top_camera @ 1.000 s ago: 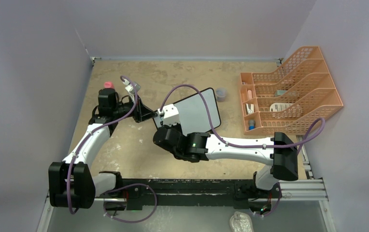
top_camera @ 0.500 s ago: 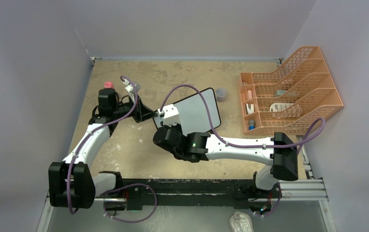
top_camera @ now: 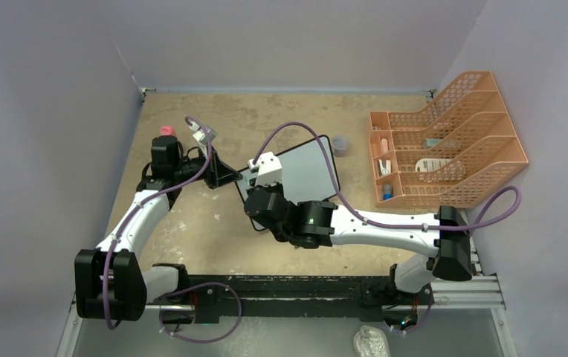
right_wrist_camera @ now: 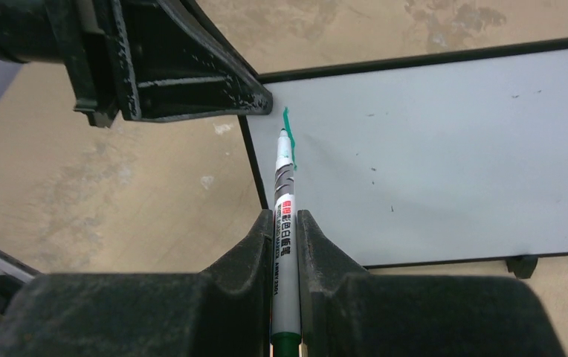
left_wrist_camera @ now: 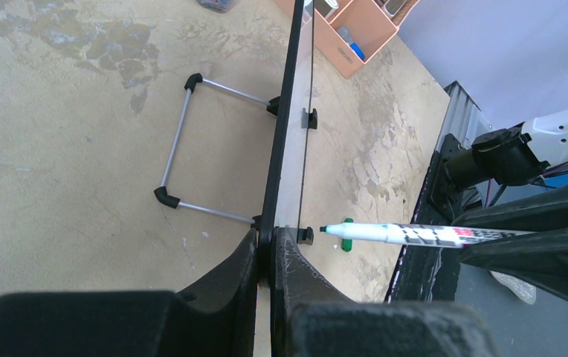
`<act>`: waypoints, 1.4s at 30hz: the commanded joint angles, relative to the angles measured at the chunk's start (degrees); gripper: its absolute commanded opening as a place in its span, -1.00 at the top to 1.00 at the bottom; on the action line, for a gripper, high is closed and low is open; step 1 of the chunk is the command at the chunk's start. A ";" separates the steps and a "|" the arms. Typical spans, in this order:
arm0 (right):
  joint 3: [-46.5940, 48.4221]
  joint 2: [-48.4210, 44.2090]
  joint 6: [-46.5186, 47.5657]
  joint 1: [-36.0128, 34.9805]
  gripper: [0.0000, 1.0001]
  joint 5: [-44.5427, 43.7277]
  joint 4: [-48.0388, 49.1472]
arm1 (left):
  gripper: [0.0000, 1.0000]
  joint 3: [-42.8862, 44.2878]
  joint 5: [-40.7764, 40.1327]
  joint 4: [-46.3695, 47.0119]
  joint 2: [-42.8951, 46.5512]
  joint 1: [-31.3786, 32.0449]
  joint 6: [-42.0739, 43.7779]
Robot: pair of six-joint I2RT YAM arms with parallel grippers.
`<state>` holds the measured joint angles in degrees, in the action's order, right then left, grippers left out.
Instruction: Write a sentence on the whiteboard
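The whiteboard [top_camera: 307,172] stands mid-table, tilted on its wire stand [left_wrist_camera: 183,130]. My left gripper [left_wrist_camera: 272,239] is shut on the black frame at the board's left edge. My right gripper [right_wrist_camera: 286,217] is shut on a white marker [right_wrist_camera: 285,190] with a green tip, pointing at the board's white face [right_wrist_camera: 430,141] near the top left corner. Of the sentence, only one short green stroke [right_wrist_camera: 286,119] shows, just above the marker tip. From the left wrist the tip [left_wrist_camera: 325,230] sits a small gap off the board face.
An orange desk organizer [top_camera: 444,152] with small items stands at the right. A small dark jar [top_camera: 340,144] is behind the board and a pink object [top_camera: 166,130] is at the far left. A green marker cap [left_wrist_camera: 347,236] lies on the table in front of the board.
My right arm has risen a little over the board's left part. The left arm keeps its hold unmoved.
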<state>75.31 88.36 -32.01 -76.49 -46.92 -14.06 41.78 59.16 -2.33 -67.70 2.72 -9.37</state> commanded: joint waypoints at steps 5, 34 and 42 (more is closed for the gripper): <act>2.31 -0.89 3.75 1.37 1.00 -0.88 6.09 | 1.00 2.25 -0.61 0.13 0.38 0.18 1.19; 3.35 2.14 4.19 2.13 1.00 0.65 5.13 | 1.00 2.34 -0.40 -0.03 0.22 0.18 1.28; 3.62 2.52 4.17 2.20 1.00 -0.26 4.78 | 1.00 2.43 -0.36 -0.05 0.18 0.18 1.36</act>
<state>75.96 90.76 -28.38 -74.54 -44.47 -10.00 41.80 59.16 -2.35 -67.70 2.72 -9.34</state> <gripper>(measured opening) 0.143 0.049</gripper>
